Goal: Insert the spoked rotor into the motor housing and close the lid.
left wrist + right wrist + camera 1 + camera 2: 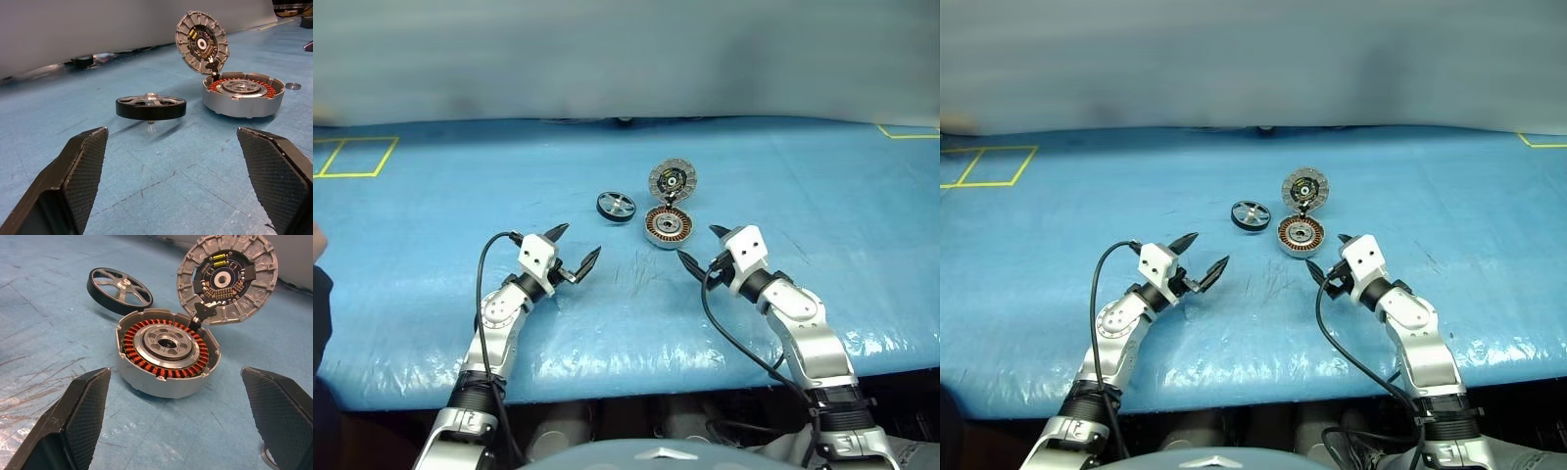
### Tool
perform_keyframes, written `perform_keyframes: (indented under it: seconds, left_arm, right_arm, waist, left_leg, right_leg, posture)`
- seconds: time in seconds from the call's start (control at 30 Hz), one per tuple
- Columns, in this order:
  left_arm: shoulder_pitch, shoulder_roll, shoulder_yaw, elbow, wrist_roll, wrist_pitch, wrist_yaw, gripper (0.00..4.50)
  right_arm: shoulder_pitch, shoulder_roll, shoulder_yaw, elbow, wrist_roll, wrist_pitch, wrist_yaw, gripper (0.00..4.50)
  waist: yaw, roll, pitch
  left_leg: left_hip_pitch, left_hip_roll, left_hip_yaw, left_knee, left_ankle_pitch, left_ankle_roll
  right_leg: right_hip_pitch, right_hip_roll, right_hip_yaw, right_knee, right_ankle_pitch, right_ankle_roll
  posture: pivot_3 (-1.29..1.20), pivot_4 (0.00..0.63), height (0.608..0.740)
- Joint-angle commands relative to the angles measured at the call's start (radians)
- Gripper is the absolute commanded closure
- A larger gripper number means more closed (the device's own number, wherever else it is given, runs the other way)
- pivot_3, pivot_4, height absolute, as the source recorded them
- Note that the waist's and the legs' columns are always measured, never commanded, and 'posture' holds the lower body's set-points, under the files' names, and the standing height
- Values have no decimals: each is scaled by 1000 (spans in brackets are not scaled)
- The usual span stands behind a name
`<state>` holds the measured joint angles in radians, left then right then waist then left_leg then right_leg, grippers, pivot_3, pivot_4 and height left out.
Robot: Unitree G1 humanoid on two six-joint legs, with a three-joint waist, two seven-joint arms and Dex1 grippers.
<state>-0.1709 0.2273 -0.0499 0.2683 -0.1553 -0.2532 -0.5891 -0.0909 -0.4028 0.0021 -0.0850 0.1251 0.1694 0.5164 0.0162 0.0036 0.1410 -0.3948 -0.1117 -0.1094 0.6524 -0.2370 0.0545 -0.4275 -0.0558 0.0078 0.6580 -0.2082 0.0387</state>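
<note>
The spoked rotor, a dark-rimmed wheel with silver spokes, rests tilted on its shaft on the blue table, left of the motor housing. The housing is a grey cup with copper windings and a silver hub. Its lid stands up open on the far rim, showing its ribbed face and dark centre. My left gripper hovers open, near and to the left of the rotor, empty. My right gripper is open just in front and right of the housing, with nothing between its fingers.
A blue plastic sheet covers the table. Yellow tape marks lie at the far left and far right corners. A small washer rests beside the housing. A person's sleeve shows at the left edge.
</note>
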Motion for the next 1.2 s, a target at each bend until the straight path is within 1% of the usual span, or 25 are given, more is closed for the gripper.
perform_keyframes:
  seconds: [0.03,0.1,0.13,0.2,0.23,0.3,0.33,0.37,0.43,0.57,0.67,1.0,1.13,1.2]
  left_arm:
    - [-6,-2,0,-16,7,-21,6,0]
    - [-6,-2,0,-15,7,-21,6,0]
    - [-5,-2,0,-16,7,-21,6,0]
    - [-4,-2,-1,-18,7,-21,7,0]
    - [-4,-2,0,-17,7,-21,7,0]
    - [-4,-2,0,-17,8,-21,7,0]
    - [-4,-1,0,-17,8,-21,7,0]
    - [-4,-1,0,-17,8,-21,7,0]
    - [-4,0,1,-17,8,-21,8,0]
    - [-4,1,1,-18,9,-23,8,0]
    - [-6,1,1,-17,9,-23,8,0]
    - [-7,2,2,-18,10,-22,9,0]
    - [-10,5,5,-19,8,-22,9,0]
    - [-10,6,6,-21,8,-21,9,0]
  right_arm:
    - [-5,-1,-20,-39,13,11,-9,35]
    - [-6,-4,-20,-40,2,21,-18,35]
    - [-7,-5,-22,-38,-4,24,-25,35]
    - [-8,-4,-25,-34,-10,20,-38,35]
    - [-9,-2,-27,-33,-7,19,-38,35]
    - [-10,-2,-27,-33,1,25,-34,35]
    - [-11,-2,-26,-33,2,28,-33,35]
    - [-11,-2,-26,-33,2,30,-33,35]
    - [-12,-1,-25,-34,2,32,-34,35]
    - [-11,0,-22,-35,4,28,-29,35]
    - [-11,1,-23,-35,9,23,-23,35]
    - [-11,-5,-24,-37,9,24,-11,35]
    - [-15,-22,-26,-40,2,28,-5,35]
    - [-19,-48,-13,-45,-10,37,10,35]
  waist:
    - [0,0,0]
    - [-6,0,0]
    - [-18,-1,1]
    - [-31,0,1]
    - [-32,0,1]
    - [-31,1,2]
    - [-23,2,2]
    - [-18,2,1]
    - [-6,2,1]
    - [1,2,1]
    - [4,2,1]
    - [6,2,1]
    - [7,2,2]
    - [8,2,2]
  left_leg:
    - [0,0,0,0,0,0]
    - [0,0,-1,0,0,0]
    - [0,-6,-10,-1,2,0]
    - [0,-26,-43,-5,10,3]
    - [0,-39,-61,-6,13,3]
    - [-1,-70,-105,-9,21,3]
    - [-1,-79,-121,-11,24,2]
    - [-2,-80,-118,-9,27,-3]
    - [-3,-80,-114,-10,26,-3]
    - [-3,-79,-104,-9,23,2]
    - [-3,-79,-101,-7,19,8]
    - [-3,-79,-97,-7,18,9]
    - [-3,-79,-97,-7,18,9]
    - [-3,-79,-96,-7,18,10]
  right_leg:
    - [0,0,0,0,0,0]
    - [1,0,-1,0,0,0]
    - [4,-7,-9,0,-1,0]
    - [16,-28,-42,4,-16,8]
    - [18,-36,-53,6,-20,10]
    - [21,-42,-65,12,-29,17]
    - [22,-52,-72,13,-32,19]
    - [16,-55,-71,17,-34,17]
    - [16,-56,-65,17,-31,12]
    - [14,-56,-56,17,-30,14]
    - [14,-55,-53,17,-30,17]
    - [13,-55,-50,16,-29,18]
    - [13,-55,-49,16,-29,18]
    - [13,-55,-49,16,-29,18]
  posture:
    - [0,150,740]
    - [0,150,740]
    - [0,150,740]
    - [0,150,740]
    - [0,150,740]
    - [0,150,740]
    - [0,150,740]
    - [0,150,740]
    - [0,150,740]
    - [0,150,740]
    - [0,150,740]
    - [0,150,740]
    - [0,150,740]
    - [0,150,740]
